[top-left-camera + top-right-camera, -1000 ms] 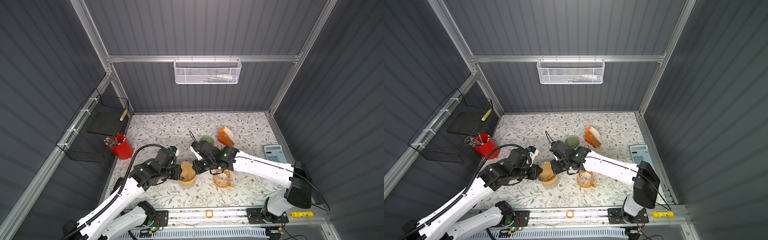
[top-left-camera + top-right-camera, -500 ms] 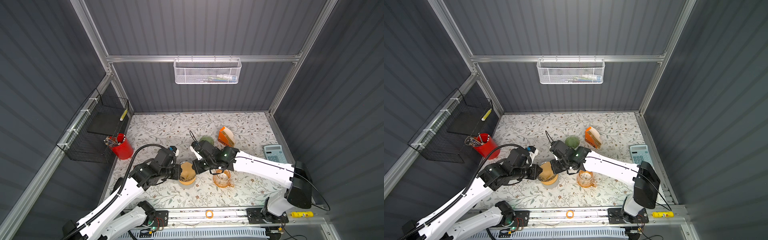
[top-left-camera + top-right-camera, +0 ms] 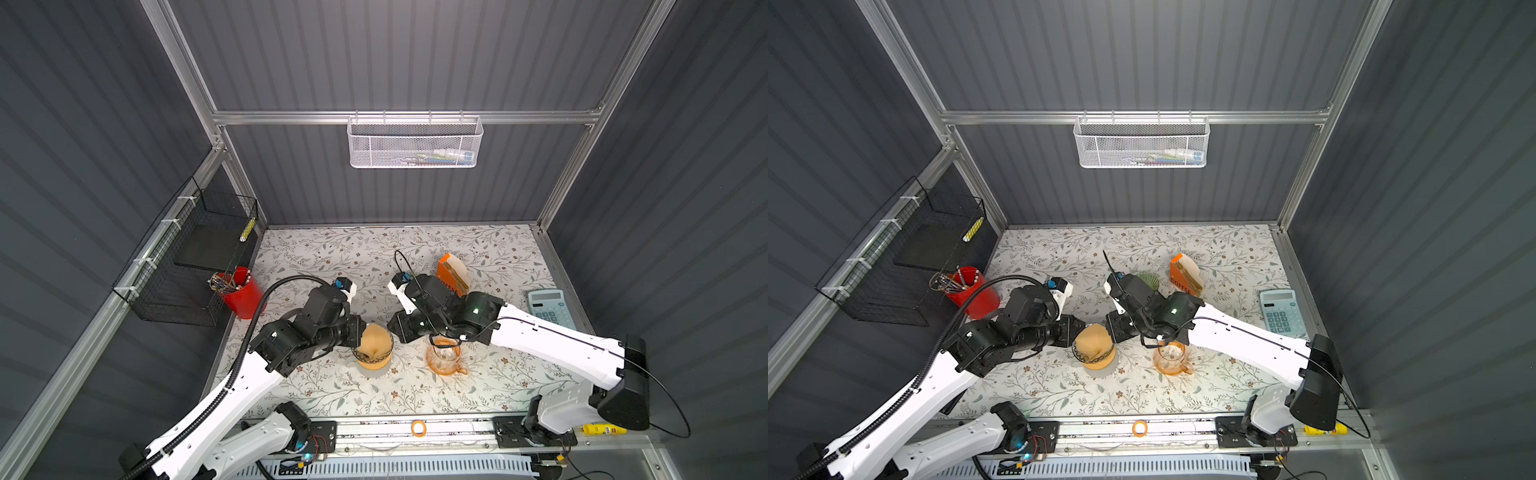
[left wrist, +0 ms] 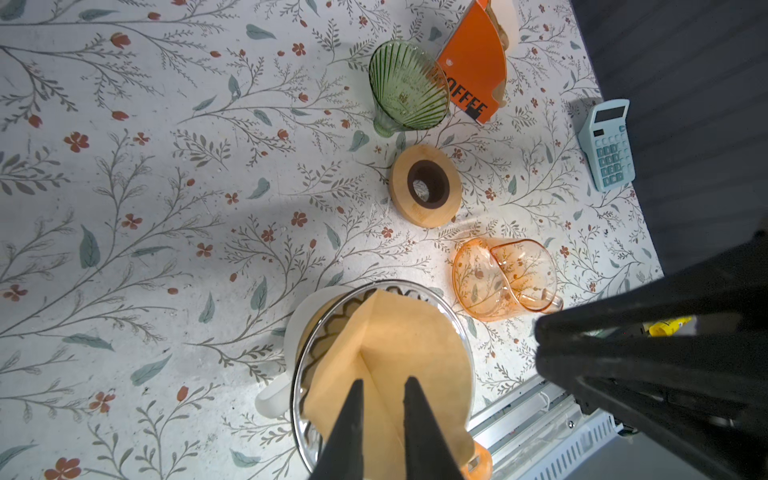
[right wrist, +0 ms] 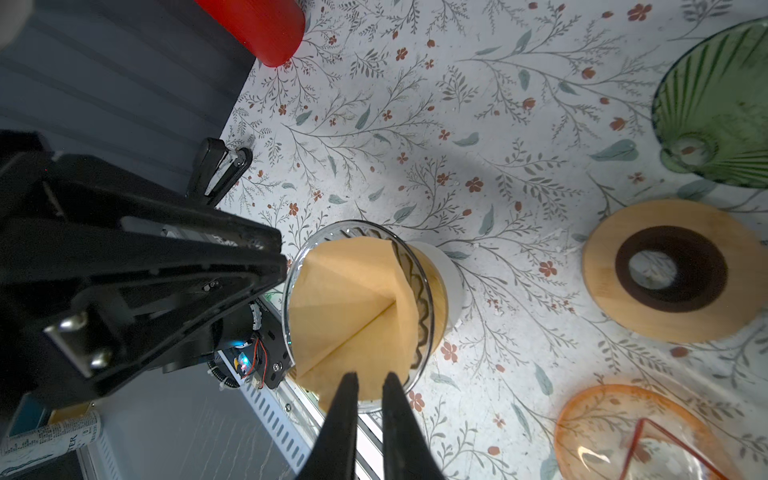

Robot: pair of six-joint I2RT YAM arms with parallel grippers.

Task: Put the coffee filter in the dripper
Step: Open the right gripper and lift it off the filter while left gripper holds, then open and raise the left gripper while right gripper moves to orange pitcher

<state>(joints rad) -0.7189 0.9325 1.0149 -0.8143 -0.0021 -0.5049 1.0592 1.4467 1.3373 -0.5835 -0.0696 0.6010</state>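
Front-centre of the floral table, 6 o'clock from its middle: clear glass dripper [image 5: 419,299] on a wood collar and white base, with the brown paper coffee filter [image 5: 345,291] point-down inside it. Cone axis is near vertical, but I'd say the paper isn't seated. It stands proud of the rim at 12 o'clock in both top views, with bare wavy-printed glass showing at 7. One crease runs from the centre out to the rim.

Left gripper [image 4: 383,380] is at the dripper's 9 o'clock and right gripper [image 5: 370,374] at 3, tips facing across the cone. Both sets of jaws are a narrow slit apart; can't tell if either grazes the paper. Left reaches further over the filter, so it's likely better placed for a push-down.

Paper is thin, sharp-creased, probably springy. Glass is slick and rigid. Orange glass server [image 3: 444,357] sits just beside the dripper at 3 o'clock, under the right wrist.
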